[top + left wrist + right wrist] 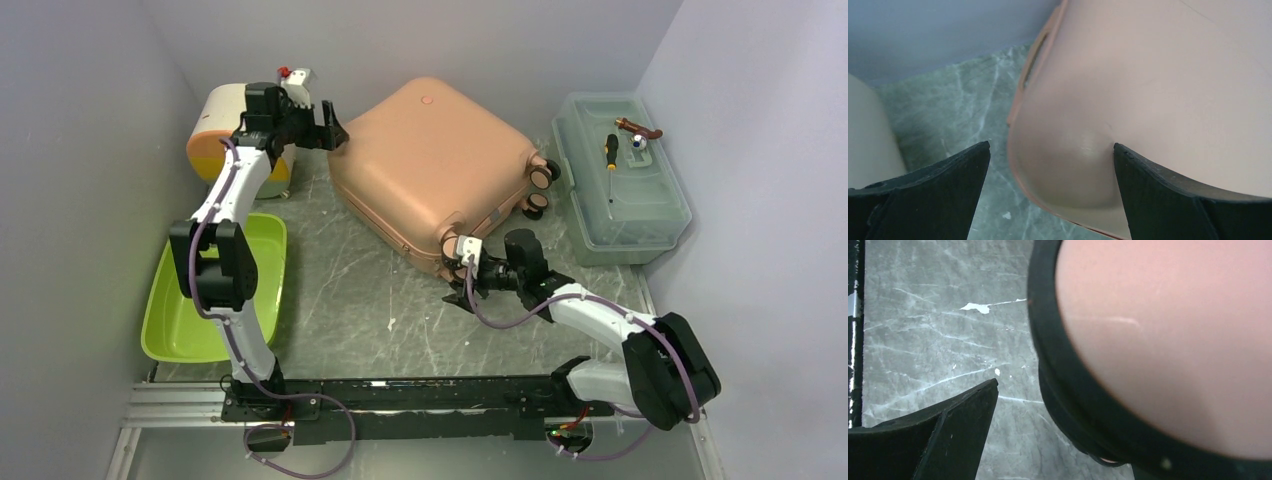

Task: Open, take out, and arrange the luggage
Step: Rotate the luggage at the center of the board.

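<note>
Luggage (430,170) closed on table (380,300), left gripper (1052,145) spread wide around its far corner, right gripper (462,283) wide apart at near corner, gripping nothing

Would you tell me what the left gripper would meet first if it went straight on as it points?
Most likely the rounded corner of the luggage, which sits right ahead between the open fingers of the left gripper, seemingly close.

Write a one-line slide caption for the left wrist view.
Open left claw frames a rounded corner of the pink luggage on the marbled table.
</note>
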You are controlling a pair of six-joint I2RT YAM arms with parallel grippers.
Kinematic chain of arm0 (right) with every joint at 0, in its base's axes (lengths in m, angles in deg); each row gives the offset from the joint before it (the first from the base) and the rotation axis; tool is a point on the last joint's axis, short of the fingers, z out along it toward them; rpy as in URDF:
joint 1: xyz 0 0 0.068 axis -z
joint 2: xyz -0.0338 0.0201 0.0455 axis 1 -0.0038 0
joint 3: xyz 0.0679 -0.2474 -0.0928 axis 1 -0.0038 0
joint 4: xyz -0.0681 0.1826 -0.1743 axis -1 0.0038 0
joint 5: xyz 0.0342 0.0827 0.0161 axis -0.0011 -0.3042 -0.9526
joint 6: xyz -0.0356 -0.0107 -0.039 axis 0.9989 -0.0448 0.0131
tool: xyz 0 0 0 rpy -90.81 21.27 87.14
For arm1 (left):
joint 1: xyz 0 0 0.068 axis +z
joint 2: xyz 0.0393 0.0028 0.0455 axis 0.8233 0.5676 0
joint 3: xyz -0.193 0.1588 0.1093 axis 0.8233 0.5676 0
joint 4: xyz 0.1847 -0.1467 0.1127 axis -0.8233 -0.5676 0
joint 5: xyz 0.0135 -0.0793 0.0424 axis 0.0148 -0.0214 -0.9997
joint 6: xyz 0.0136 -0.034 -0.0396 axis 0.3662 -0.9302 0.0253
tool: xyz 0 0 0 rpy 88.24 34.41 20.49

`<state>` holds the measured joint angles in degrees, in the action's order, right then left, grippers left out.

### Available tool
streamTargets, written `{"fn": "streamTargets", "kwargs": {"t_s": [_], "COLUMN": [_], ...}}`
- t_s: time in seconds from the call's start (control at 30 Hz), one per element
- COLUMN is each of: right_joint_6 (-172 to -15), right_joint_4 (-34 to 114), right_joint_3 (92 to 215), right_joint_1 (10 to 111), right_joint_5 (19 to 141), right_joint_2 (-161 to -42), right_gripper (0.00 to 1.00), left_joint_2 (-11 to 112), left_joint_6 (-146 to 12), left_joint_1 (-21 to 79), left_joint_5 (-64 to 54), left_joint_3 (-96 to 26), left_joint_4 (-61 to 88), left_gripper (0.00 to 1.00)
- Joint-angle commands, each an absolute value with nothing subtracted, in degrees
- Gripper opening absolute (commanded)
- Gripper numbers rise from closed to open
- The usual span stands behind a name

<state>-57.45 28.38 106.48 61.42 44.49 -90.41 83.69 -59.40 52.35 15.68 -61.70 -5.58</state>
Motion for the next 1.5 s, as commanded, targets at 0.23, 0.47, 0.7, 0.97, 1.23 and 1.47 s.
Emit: {"fn": "streamTargets", "kwargs": {"t_s": [0.23,0.47,0.7,0.97,1.23,1.47], "right_joint_6": [-65.81,-77.21,-84.21,-89.3,-90.1,-90.7], "right_joint_4": [16.12,8.47,5.0,4.12,5.3,6.06], "right_joint_3": [109.77,110.78,112.34,117.54,125.43,131.94], "right_joint_1": [58.55,64.09,71.99,75.66,77.01,77.58], "right_joint_5": [49.52,46.7,44.47,46.68,47.45,47.24], "right_joint_2": [-92.25,-92.57,-93.35,-97.08,-104.6,-110.89], "right_gripper": [0.87,0.85,0.81,0.79,0.77,0.78], "left_joint_2": [88.0,86.82,84.95,81.9,79.79,79.85], "left_joint_6": [-59.7,-59.66,-60.7,-59.99,-59.64,-59.85], "left_joint_1": [52.8,52.73,52.5,51.9,51.73,51.63], "left_joint_5": [17.18,22.79,28.02,29.51,29.98,30.37], "left_joint_3": [-63.9,-57.69,-51.44,-46.58,-44.07,-44.13], "left_joint_4": [-4.51,-5.95,-4.69,-5.17,-5.75,-5.8], "left_gripper": [0.99,0.99,1.0,1.0,0.99,0.99]}}
